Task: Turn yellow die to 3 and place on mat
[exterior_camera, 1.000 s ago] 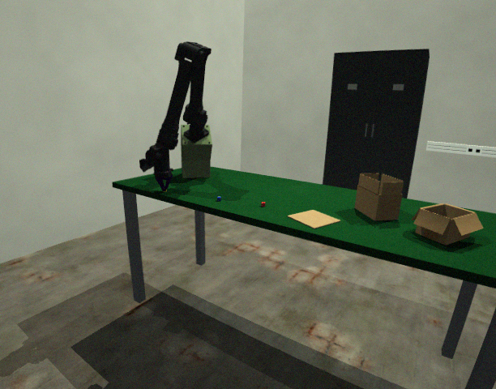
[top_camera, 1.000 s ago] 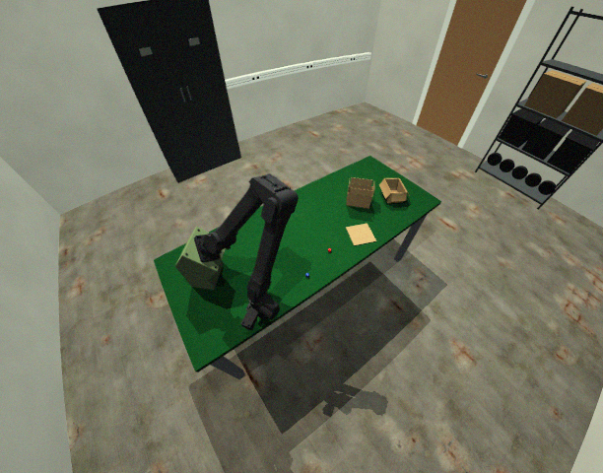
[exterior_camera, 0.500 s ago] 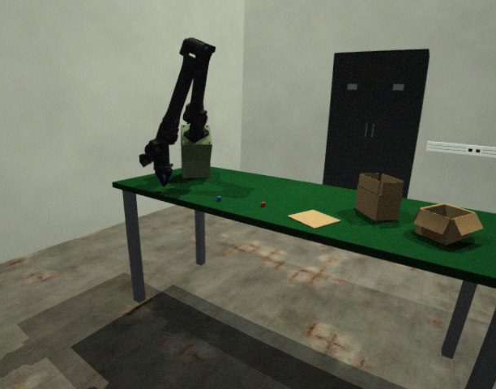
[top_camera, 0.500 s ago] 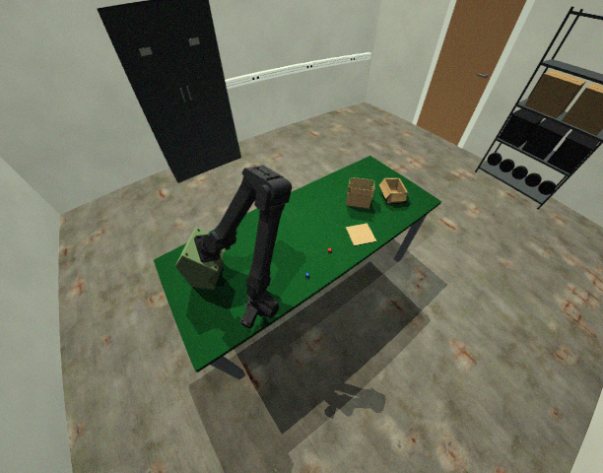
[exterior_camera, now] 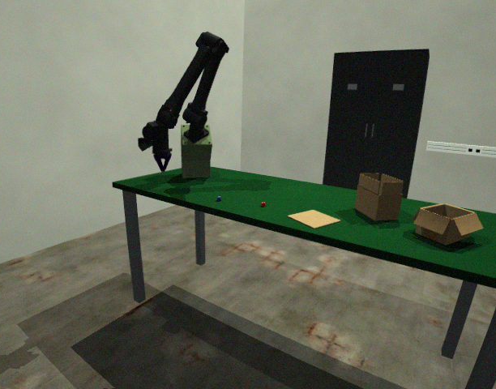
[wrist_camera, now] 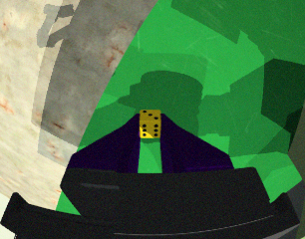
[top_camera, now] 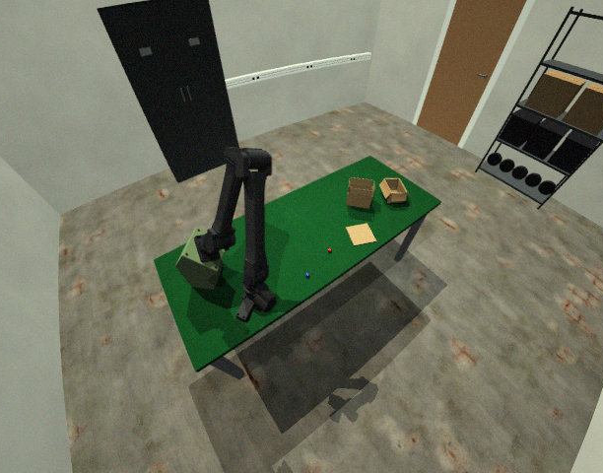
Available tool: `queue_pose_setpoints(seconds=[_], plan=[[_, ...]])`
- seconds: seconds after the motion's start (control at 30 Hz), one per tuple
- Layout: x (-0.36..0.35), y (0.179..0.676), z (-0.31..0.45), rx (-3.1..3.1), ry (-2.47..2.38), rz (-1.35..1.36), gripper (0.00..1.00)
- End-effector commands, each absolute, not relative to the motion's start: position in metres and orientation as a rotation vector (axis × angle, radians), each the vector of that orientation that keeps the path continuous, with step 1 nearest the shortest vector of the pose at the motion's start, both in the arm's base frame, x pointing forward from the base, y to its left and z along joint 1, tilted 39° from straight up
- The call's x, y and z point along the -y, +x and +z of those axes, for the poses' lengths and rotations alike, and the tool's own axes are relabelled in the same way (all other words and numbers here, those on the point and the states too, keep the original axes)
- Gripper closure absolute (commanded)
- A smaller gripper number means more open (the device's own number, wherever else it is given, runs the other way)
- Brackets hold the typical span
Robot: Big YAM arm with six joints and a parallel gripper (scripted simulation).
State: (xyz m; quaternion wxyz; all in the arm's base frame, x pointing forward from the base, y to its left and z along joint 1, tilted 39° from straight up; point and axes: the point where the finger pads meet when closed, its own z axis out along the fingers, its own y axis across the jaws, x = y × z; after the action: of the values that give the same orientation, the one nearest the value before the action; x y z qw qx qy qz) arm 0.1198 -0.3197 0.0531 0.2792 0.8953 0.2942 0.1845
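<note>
Pinching the yellow die (wrist_camera: 151, 123) between my fingertips, I hold it in the air above the near left end of the table (top_camera: 311, 214), close to the table's edge. My jaws are pressed in on its two opposite sides, so the face toward my wrist camera stays visible; it shows several dark pips, but I cannot tell which number would land on top. My gripper (exterior_camera: 163, 162) points down, which I judge keeps the die square to the table for a flat set-down or a re-grip.

Further along the table the blue die (top_camera: 307, 275) and the red die (top_camera: 329, 250) sit well apart from me and from each other. Lifting the yellow one lets me carry it over them without nudging their top faces. Beyond the red die lies the tan mat (top_camera: 361, 234), flat near the front edge; that is where this die must end up, wholly inside its border. Two open cardboard boxes (top_camera: 377, 191) stand past the mat, out of my path. My base pedestal (top_camera: 189, 264) stands just behind my gripper.
</note>
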Motion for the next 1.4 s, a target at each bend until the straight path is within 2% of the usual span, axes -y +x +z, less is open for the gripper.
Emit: queue_pose_setpoints(seconds=[0.0,0.5,0.83,1.07,1.33,1.37], plan=[[0.327,0.115,0.067,-0.802,2.376,0.478,0.89],[0.324,0.127,0.069,-0.835,2.368,0.48,0.89],[0.314,0.157,0.083,-0.942,2.313,0.444,0.89],[0.294,0.212,0.112,-1.179,2.166,0.361,0.89],[0.255,0.319,0.153,-1.564,1.907,0.203,0.89],[0.255,0.319,0.153,-1.564,1.907,0.203,0.89]])
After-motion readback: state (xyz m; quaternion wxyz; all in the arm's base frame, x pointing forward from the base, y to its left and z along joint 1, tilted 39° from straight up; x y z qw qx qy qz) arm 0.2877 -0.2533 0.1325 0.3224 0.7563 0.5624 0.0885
